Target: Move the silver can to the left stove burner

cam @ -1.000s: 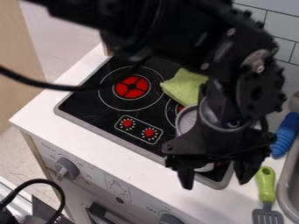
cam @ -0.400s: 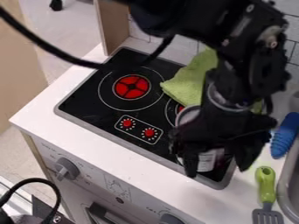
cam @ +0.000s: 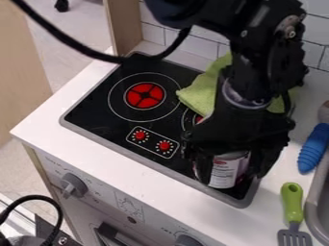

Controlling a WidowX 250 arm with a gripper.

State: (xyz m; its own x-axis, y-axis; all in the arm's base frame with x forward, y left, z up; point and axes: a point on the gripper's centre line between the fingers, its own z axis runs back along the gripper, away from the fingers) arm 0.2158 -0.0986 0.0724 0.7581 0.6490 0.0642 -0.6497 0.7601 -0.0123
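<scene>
The gripper (cam: pixel 233 174) hangs low over the front right of the stove. It is open, with one finger on each side of the silver can (cam: pixel 225 174). The can stands upright on the stovetop, its pale label facing the camera and its upper part hidden behind the gripper. Whether the fingers touch it I cannot tell. Toward the stove's left lies the left burner (cam: pixel 145 95), a red disc inside white rings.
A green cloth (cam: pixel 202 93) lies at the stove's back right, beside the arm. Right of the stove are a green-handled spatula (cam: pixel 292 206), a blue brush (cam: pixel 313 150) and the sink's rim (cam: pixel 315 202). A tiled wall stands behind.
The gripper has come down and back over the can, which now stands between its fingers. The upper arm has shifted, uncovering more of the back of the stove and the wall.
</scene>
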